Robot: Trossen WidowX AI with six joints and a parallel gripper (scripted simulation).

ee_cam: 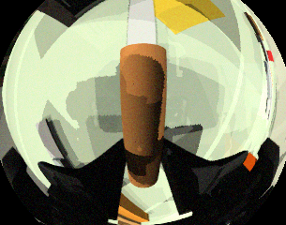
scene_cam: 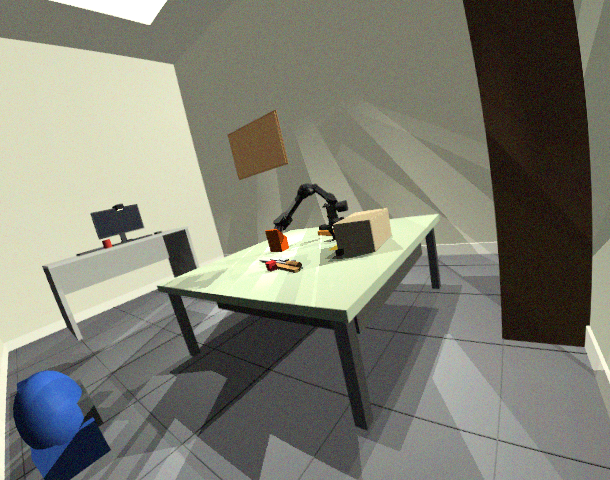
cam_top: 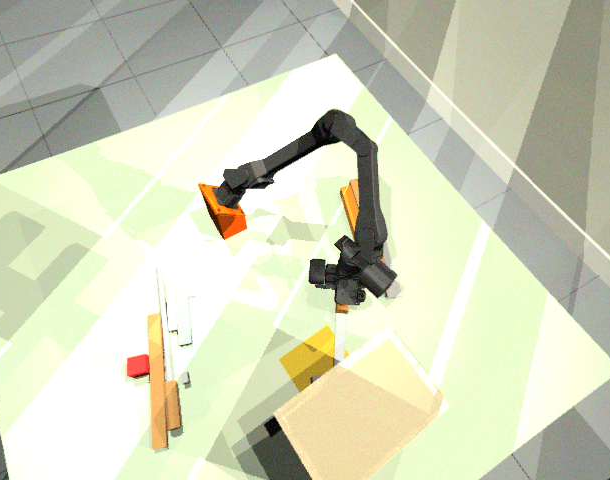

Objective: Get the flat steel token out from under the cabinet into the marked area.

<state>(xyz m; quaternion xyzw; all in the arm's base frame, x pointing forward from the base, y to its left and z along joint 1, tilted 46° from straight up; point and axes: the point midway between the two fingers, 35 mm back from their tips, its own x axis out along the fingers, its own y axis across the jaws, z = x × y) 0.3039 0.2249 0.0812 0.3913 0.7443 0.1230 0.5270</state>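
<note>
My gripper (cam_top: 341, 303) (ee_cam: 142, 142) is shut on the orange-brown handle (cam_top: 341, 308) (ee_cam: 143, 89) of a long tool, in front of the cabinet (cam_top: 362, 423) (scene_cam: 354, 238). The tool's flat pale blade (cam_top: 339, 333) (ee_cam: 142, 23) runs from the handle past the right part of the yellow marked area (cam_top: 305, 359) (ee_cam: 189, 14) to the cabinet's front edge, where the roof hides its far end. A small grey patch (cam_top: 316, 378) shows at that edge over the yellow area; I cannot tell whether it is the token or the tool's end. The token is not clearly seen elsewhere.
On the left lie a long orange-brown bar (cam_top: 157, 392), a red cube (cam_top: 138, 365), pale strips (cam_top: 184, 325) and a small grey block (cam_top: 186, 378). Orange bars (cam_top: 349, 206) lie beneath the arm. A black block (cam_top: 271, 426) stands at the cabinet's left corner.
</note>
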